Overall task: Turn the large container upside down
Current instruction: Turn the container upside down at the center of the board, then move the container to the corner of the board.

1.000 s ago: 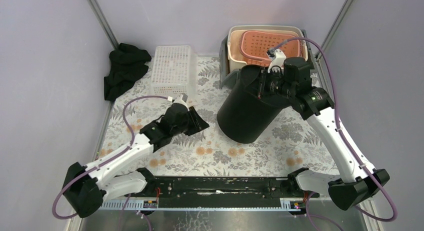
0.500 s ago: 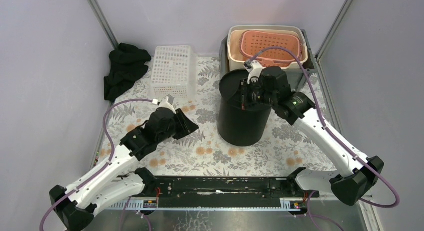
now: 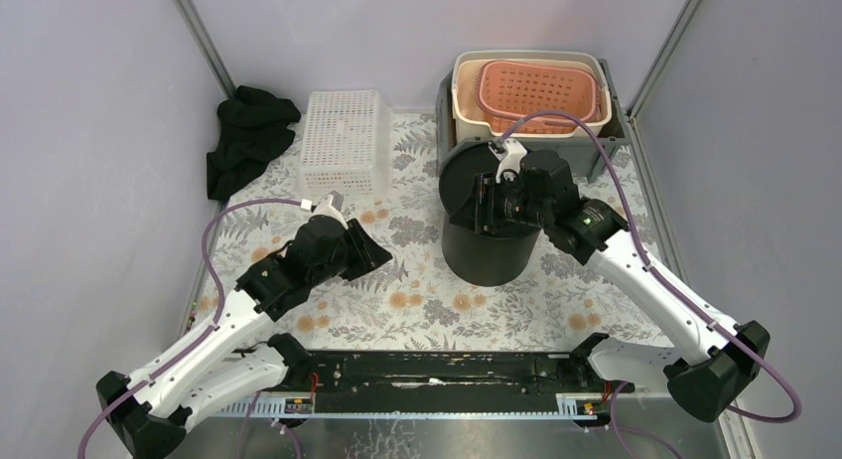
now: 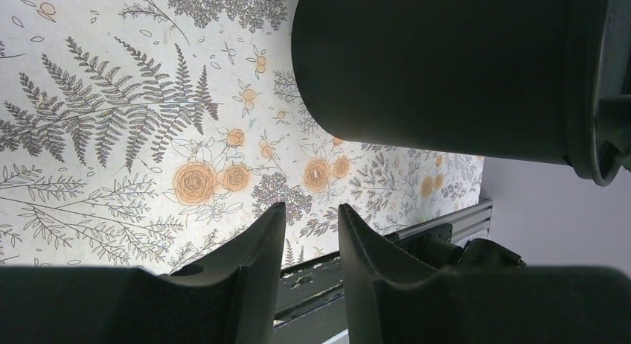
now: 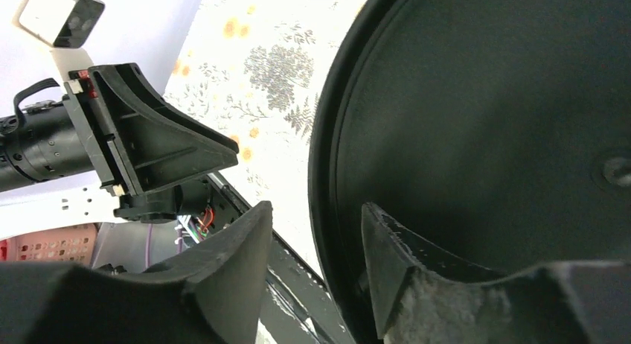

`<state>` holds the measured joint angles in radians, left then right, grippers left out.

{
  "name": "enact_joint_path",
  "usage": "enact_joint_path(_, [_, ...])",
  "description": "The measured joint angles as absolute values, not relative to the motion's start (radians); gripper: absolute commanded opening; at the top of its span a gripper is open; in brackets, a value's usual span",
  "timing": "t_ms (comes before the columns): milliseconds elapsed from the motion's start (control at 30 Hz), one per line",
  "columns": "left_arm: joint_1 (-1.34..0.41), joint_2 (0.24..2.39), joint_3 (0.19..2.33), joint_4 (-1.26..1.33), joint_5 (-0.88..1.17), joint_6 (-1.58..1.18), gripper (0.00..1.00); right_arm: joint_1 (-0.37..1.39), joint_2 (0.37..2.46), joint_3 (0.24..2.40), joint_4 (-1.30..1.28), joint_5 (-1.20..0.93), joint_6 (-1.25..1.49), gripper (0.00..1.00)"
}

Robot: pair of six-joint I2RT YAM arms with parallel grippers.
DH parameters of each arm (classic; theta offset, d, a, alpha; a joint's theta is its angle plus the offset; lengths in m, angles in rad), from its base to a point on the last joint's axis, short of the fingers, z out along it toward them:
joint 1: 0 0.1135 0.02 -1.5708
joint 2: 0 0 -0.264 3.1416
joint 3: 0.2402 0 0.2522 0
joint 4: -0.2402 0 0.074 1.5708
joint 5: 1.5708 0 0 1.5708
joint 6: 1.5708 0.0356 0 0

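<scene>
The large container (image 3: 489, 248) is a black bucket standing on the floral table cover with its flat bottom facing up. It also fills the right wrist view (image 5: 506, 128) and the top of the left wrist view (image 4: 446, 68). My right gripper (image 3: 484, 203) is at its upper rim, open, one finger over the recessed bottom and the other outside the rim (image 5: 316, 206), with a gap to the wall. My left gripper (image 3: 372, 248) hovers to the left of the container, open, with nothing between its fingers (image 4: 311, 208).
A white perforated basket (image 3: 346, 141) and a black cloth (image 3: 248, 141) lie at the back left. A beige tub (image 3: 467, 91) holding an orange basket (image 3: 541, 91) sits right behind the container. Purple walls close in on both sides.
The container went from tilted in the right gripper's hold to standing bottom-up on the table. The right jaws have opened off its rim. The left arm drew back slightly to the left.
</scene>
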<state>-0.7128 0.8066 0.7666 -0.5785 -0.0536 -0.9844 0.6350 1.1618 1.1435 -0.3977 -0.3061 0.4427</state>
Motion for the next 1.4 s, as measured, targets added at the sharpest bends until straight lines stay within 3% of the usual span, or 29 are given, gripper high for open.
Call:
enact_joint_path(200, [-0.713,0.825,0.767,-0.578,-0.053,-0.984,0.44,0.635,1.165,1.213,-0.512,-0.229,0.411,0.68])
enact_joint_path(333, [-0.713,0.825,0.769,-0.577,-0.052,-0.971,0.63,0.632,1.186,1.302,-0.624,-0.116,0.352,0.69])
enact_joint_path(433, [-0.713,0.821,0.773,-0.578,-0.049,-0.959,0.95,0.605,1.200,1.375,-0.676,-0.055,0.307,0.70])
enact_joint_path(467, [-0.713,0.817,0.775,-0.577,-0.049,-0.955,0.99,0.585,1.201,1.391,-0.685,-0.043,0.297,0.70])
enact_joint_path(967, [-0.713,0.769,0.813,-0.581,-0.038,-0.935,1.00,0.200,1.221,1.465,-0.805,0.066,0.236,0.68])
enact_joint_path(1400, [-0.713,0.708,0.834,-0.584,0.005,-0.926,1.00,0.124,1.292,1.375,-0.744,-0.107,0.271,0.64])
